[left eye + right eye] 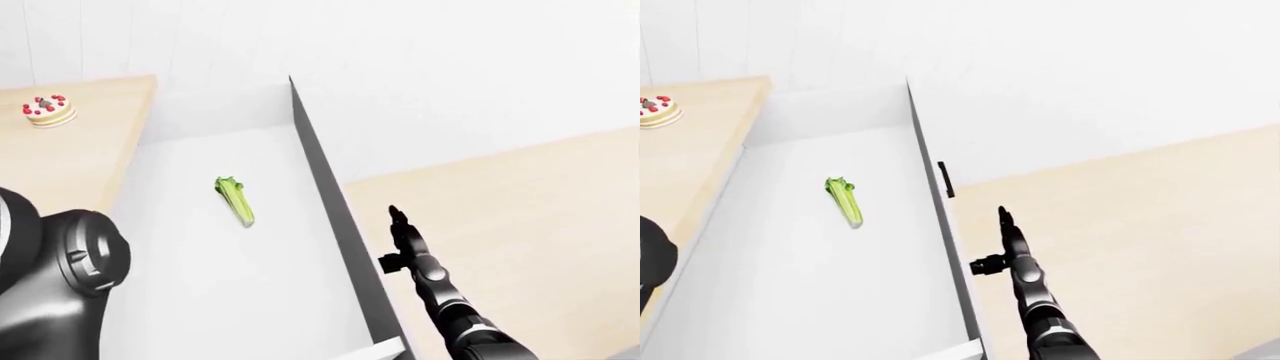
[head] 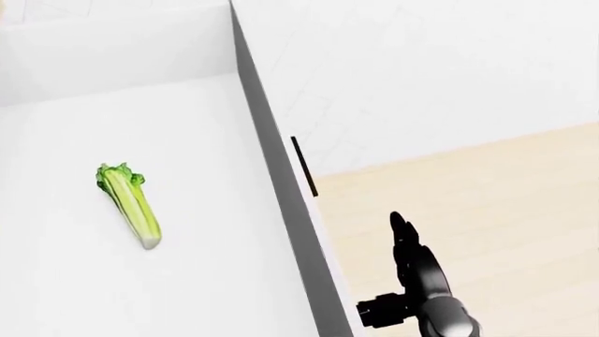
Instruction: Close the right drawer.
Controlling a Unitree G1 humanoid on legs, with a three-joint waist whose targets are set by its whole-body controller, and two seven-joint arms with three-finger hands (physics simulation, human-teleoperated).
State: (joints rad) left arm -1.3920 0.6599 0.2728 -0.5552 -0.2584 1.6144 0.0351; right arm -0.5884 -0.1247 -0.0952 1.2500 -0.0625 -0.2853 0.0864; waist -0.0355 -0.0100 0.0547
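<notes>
The right drawer (image 2: 277, 184) stands pulled out, a white box with a grey wall down the middle of the head view. A black handle (image 2: 304, 166) shows on its outer face. A green celery stalk (image 2: 128, 205) lies on the drawer's white floor. My right hand (image 2: 395, 261) presses against the outer side of the grey wall, below the handle, fingers stretched out and open, holding nothing. In the left-eye view a dark rounded joint of my left arm (image 1: 60, 277) fills the bottom left; its hand is hidden.
A small cake with red berries (image 1: 48, 110) sits on the wooden counter (image 1: 70, 150) left of the drawer. Pale wooden floor (image 1: 530, 225) spreads right of the drawer. A plain white wall runs across the top.
</notes>
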